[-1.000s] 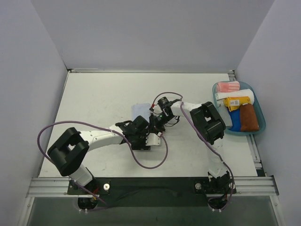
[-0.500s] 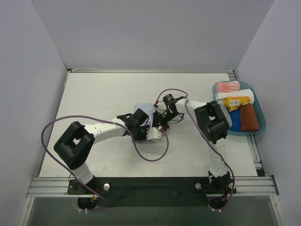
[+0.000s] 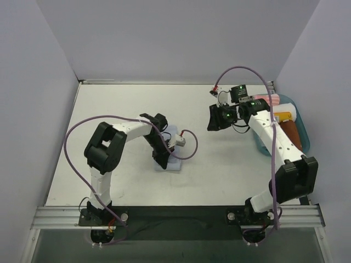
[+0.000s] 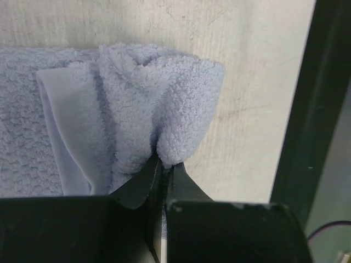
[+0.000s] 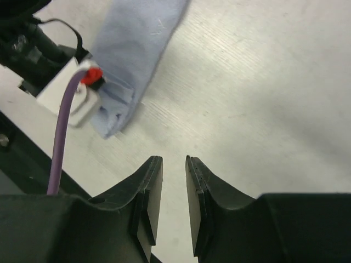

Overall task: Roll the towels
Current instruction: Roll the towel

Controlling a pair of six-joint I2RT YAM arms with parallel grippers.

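The light-blue towel (image 3: 174, 163) lies bunched on the table near the middle. My left gripper (image 3: 163, 159) is shut on it. In the left wrist view the gripper (image 4: 164, 163) pinches a thick fold of the towel (image 4: 142, 104), and the rest of the cloth spreads to the left. My right gripper (image 3: 214, 118) hangs above the table to the right, away from the towel. In its own view the gripper (image 5: 174, 162) is open with only bare table between the fingers, and the towel (image 5: 137, 49) lies ahead at upper left. The rust-brown towel (image 3: 294, 135) lies in the tray, partly hidden by the right arm.
A teal tray (image 3: 305, 146) stands at the right edge of the table. In it are a pink-and-white striped cloth (image 3: 269, 100) and a yellow cloth (image 3: 286, 116). A purple cable (image 3: 189, 156) loops beside the light-blue towel. Grey walls close three sides.
My left gripper shut on the light-blue towel and swung round it. My right gripper let go, opened a little and lifted away to the far right. The towel shifted nearer.
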